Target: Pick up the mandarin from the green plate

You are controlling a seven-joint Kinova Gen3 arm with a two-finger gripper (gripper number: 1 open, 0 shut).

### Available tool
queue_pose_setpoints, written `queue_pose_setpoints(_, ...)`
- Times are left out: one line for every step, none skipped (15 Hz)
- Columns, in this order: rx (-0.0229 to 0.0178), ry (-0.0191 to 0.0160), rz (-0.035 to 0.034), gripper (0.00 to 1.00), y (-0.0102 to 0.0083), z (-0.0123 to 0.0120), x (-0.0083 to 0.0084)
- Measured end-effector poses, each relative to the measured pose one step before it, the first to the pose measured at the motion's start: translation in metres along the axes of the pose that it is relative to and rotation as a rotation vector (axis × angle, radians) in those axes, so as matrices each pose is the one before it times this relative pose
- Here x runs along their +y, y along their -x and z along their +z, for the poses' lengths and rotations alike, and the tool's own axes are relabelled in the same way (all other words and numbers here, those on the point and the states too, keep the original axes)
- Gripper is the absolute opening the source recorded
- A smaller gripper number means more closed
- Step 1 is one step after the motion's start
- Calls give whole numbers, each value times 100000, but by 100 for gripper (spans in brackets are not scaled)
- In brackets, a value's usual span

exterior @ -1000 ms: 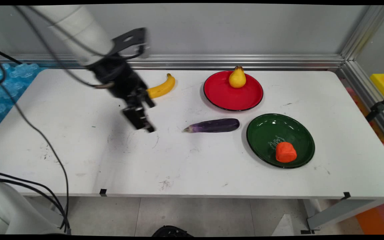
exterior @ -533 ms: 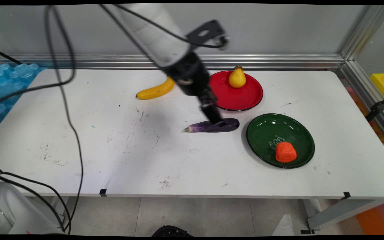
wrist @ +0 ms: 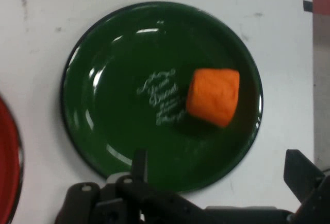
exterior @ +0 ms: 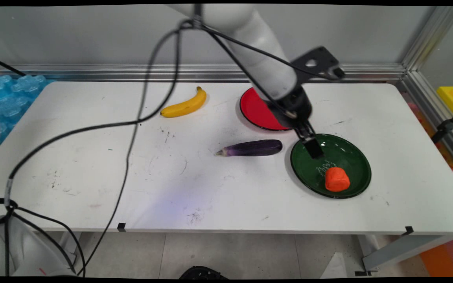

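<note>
Main view: tool (exterior: 313,148) over green plate (exterior: 352,151), eggplant (exterior: 252,148) beside it.

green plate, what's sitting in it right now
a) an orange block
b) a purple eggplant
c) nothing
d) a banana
a: an orange block lies in the green plate, beside the white lettering; the tool hangs above the plate's far side.

1. The green plate (wrist: 103,110) is glossy, enamel-like, with bright glints.
2. The orange lump (wrist: 213,96) looks matt and doughy.
3. The red plate (exterior: 256,112) shines too.
4. The aubergine (exterior: 252,148) has smooth, slightly glossy skin.
5. The table (exterior: 92,169) is matt white, scuffed.
6. The gripper (exterior: 313,148) is matt black.
</note>
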Motion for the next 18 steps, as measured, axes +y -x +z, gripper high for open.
queue_pose_setpoints(-93,177,517,100,-628,1422,69)
queue_pose_setpoints(-235,232,699,100,-546,1373,32)
queue_pose_setpoints(-387,199,877,100,-387,1146,-8)
queue_pose_setpoints(-600,238,1153,100,-378,1312,-43)
queue_pose_setpoints(-747,281,1226,100,-304,1272,-56)
queue_pose_setpoints(-812,456,1133,100,-228,1187,-46)
queue_pose_setpoints(-699,425,941,100,-166,963,-42)
queue_pose_setpoints(-786,489,1013,100,-165,1020,-75)
queue_pose_setpoints(-816,515,937,100,-110,900,-79)
queue_pose_setpoints(-735,459,894,100,-87,778,-89)
queue_pose_setpoints(-585,374,653,100,-53,586,-77)
queue_pose_setpoints(-585,306,721,100,-69,585,-94)
queue_pose_setpoints(-552,209,672,100,-73,545,-94)
queue_pose_setpoints(-377,101,559,100,-76,419,-74)
queue_pose_setpoints(-226,84,586,100,-116,466,-57)
queue_pose_setpoints(12,163,567,100,-117,415,-16)
queue_pose_setpoints(136,229,520,100,-103,334,32)
queue_pose_setpoints(104,290,701,100,-52,317,63)
